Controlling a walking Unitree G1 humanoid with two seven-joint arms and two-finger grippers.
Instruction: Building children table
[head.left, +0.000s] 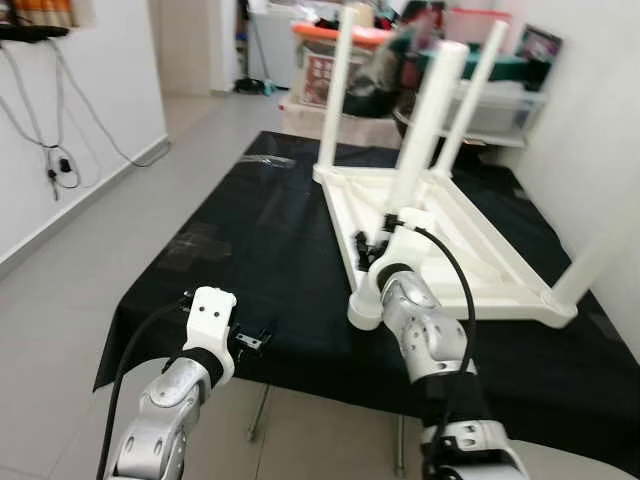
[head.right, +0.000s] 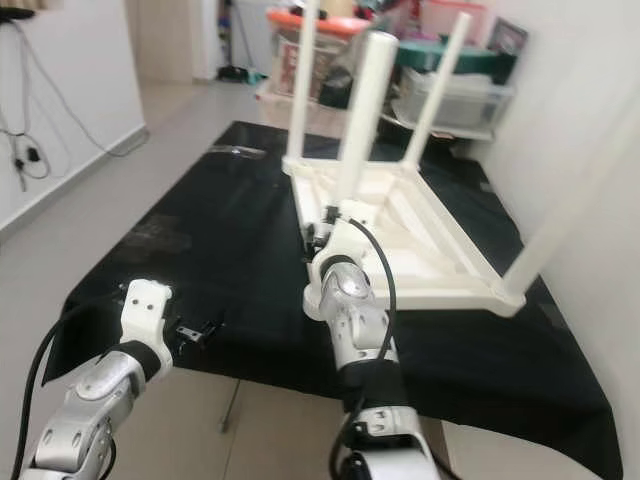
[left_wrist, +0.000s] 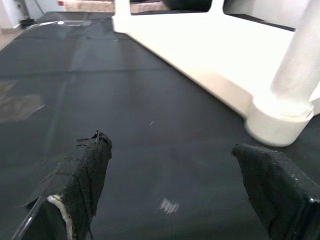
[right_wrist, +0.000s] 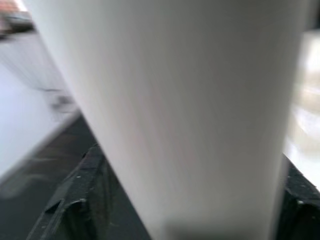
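No readable writing anywhere from where I stand.

The red-and-white box (head.left: 322, 72) on the far shelf carries print, but it is too blurred to make out a single word. The white table (head.left: 440, 240) lying upside down on the black cloth (head.left: 250, 250) shows no label, number or brand mark on its visible surfaces.

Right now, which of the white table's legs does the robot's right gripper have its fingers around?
The nearest leg, at the upturned table's near left corner; the right gripper straddles its base, while the others stand untouched.
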